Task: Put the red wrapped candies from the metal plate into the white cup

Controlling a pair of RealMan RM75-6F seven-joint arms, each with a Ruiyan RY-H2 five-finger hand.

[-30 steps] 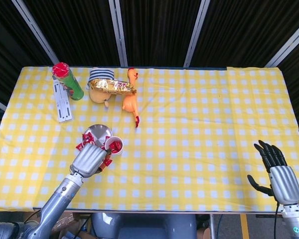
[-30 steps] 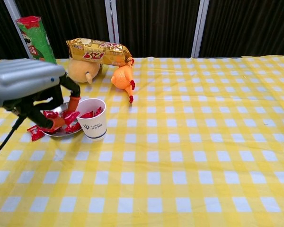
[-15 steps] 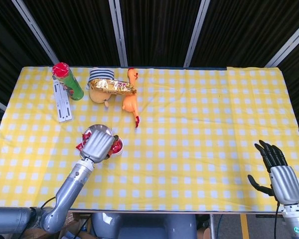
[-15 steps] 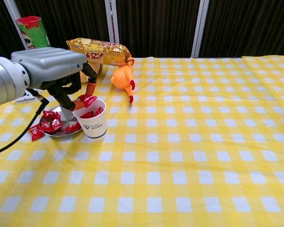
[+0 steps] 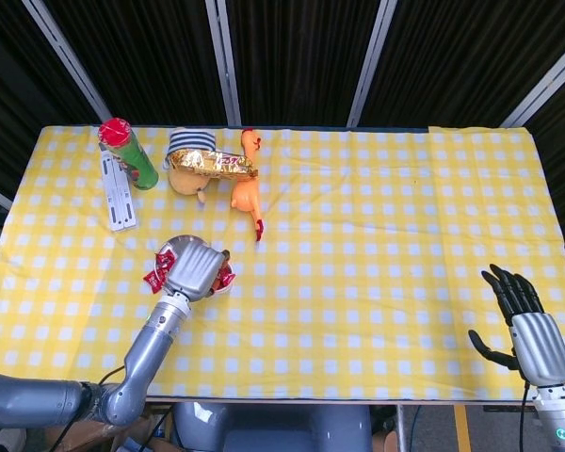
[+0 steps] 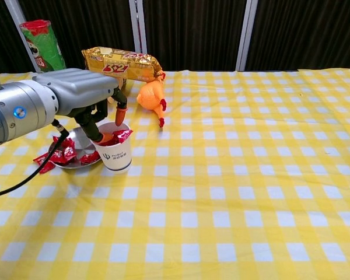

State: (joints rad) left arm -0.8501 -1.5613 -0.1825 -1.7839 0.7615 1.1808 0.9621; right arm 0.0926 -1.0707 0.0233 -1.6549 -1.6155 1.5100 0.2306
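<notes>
The left hand (image 6: 96, 96) hung directly over the white cup (image 6: 115, 155), its fingers (image 6: 121, 114) pointing down at the rim with nothing visibly pinched between them; one fingertip touched a wrapper inside the cup. From above, the same hand covered most of the cup, so only a sliver of red showed at its edge. Red wrapped candies (image 6: 112, 139) lay piled inside the cup, one poking above the lip. Just beside the cup, on the robot's left, sat the metal plate (image 6: 74, 139) with more candies (image 6: 61, 155) on it and one spilled (image 6: 39, 158) onto the checked cloth (image 6: 233, 175). Further back stood an orange rubber chicken (image 6: 151, 96), a gold snack packet (image 6: 119, 63) resting on a plush toy (image 6: 100, 86), and a green can (image 6: 42, 44). The right hand (image 5: 527, 325) rested near the table's front edge, well apart, fingers spread and empty.
</notes>
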